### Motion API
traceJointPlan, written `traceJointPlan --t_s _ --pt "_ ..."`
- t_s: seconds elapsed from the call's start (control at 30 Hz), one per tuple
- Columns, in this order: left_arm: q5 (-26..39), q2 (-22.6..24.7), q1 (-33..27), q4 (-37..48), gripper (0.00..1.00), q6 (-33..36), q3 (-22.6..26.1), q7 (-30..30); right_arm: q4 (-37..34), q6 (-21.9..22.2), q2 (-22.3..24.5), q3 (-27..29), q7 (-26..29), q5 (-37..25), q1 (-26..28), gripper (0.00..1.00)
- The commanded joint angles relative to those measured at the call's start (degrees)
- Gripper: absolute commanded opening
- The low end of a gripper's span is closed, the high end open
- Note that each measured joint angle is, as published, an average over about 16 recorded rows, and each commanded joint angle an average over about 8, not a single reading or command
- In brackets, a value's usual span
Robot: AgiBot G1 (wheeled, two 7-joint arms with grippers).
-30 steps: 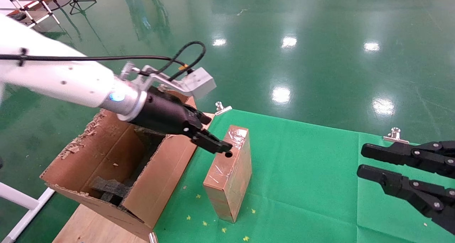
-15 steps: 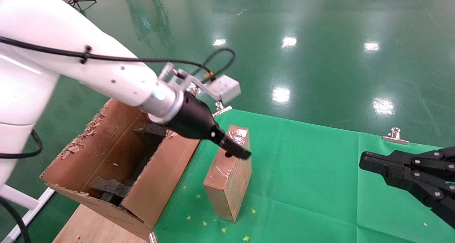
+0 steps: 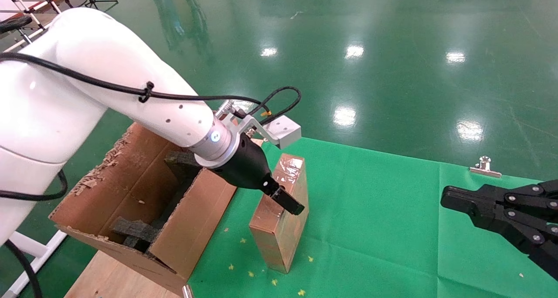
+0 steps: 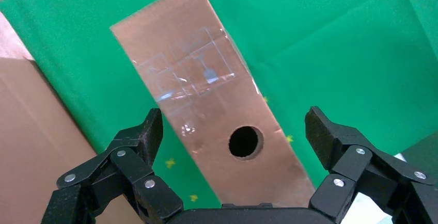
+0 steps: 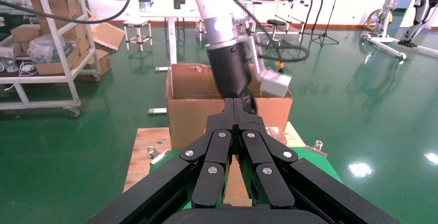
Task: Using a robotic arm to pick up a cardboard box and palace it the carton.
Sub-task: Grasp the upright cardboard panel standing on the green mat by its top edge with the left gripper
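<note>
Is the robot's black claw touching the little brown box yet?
Apart. In the left wrist view the left gripper is open, its fingers on either side of the cardboard box, with green cloth showing in the gaps.

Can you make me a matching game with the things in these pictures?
Things:
1. left gripper
2. right gripper
3. small box
4. carton

States:
A. shut, off to the side
B. has black foam inside
C. open, one finger on each side of the small box
D. taped, with a round hole

Pairs: 1-C, 2-A, 3-D, 4-B
</note>
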Motion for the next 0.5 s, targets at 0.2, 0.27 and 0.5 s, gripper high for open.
traceJointPlan --t_s 0.2,0.27,0.5 --pt "0.21 0.23 -0.45 0.12 0.23 -0.25 0.35 0.56 -0.01 0.01 0.0 0.0 0.0 0.01 -0.01 1.0" --pt "0.16 0.19 -0.36 0.12 0.02 -0.21 0.31 0.48 -0.01 0.01 0.0 0.0 0.0 0.01 -0.01 1.0" --pt "-0.01 0.05 -0.09 0.12 0.0 -0.11 0.14 0.26 -0.01 0.01 0.0 0.0 0.0 0.01 -0.01 1.0"
